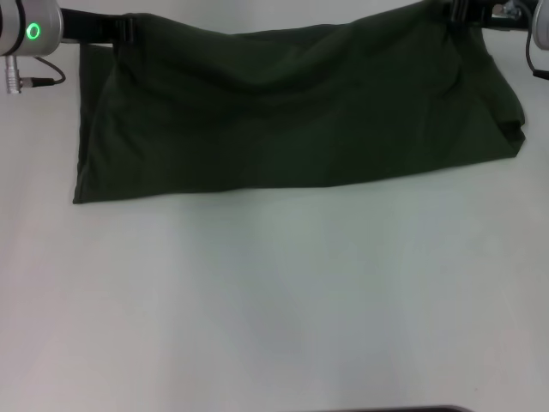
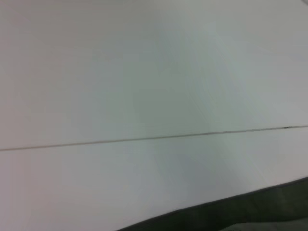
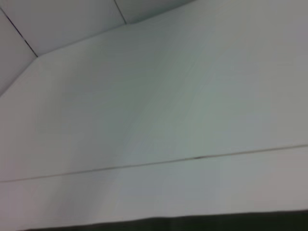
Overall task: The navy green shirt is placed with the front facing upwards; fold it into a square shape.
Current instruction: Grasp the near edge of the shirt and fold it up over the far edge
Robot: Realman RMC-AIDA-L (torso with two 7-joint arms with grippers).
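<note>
The navy green shirt point(image 1: 292, 112) stretches as a wide dark olive band across the far part of the white table point(image 1: 274, 300). Its upper edge sags between two raised corners, and its lower edge lies on the table. No lettering or collar shows. My left gripper point(image 1: 129, 31) is shut on the upper left corner. At the upper right corner, my right gripper point(image 1: 457, 10) is shut on the cloth. A strip of the shirt point(image 2: 269, 211) shows in the left wrist view. The right wrist view catches a thin edge of the shirt point(image 3: 168, 224).
The right side of the shirt bunches into folds point(image 1: 510, 129). A cable point(image 1: 39, 80) hangs from my left arm at the far left. White table surface fills the near half of the head view; both wrist views show white panels with a thin seam point(image 2: 144, 138).
</note>
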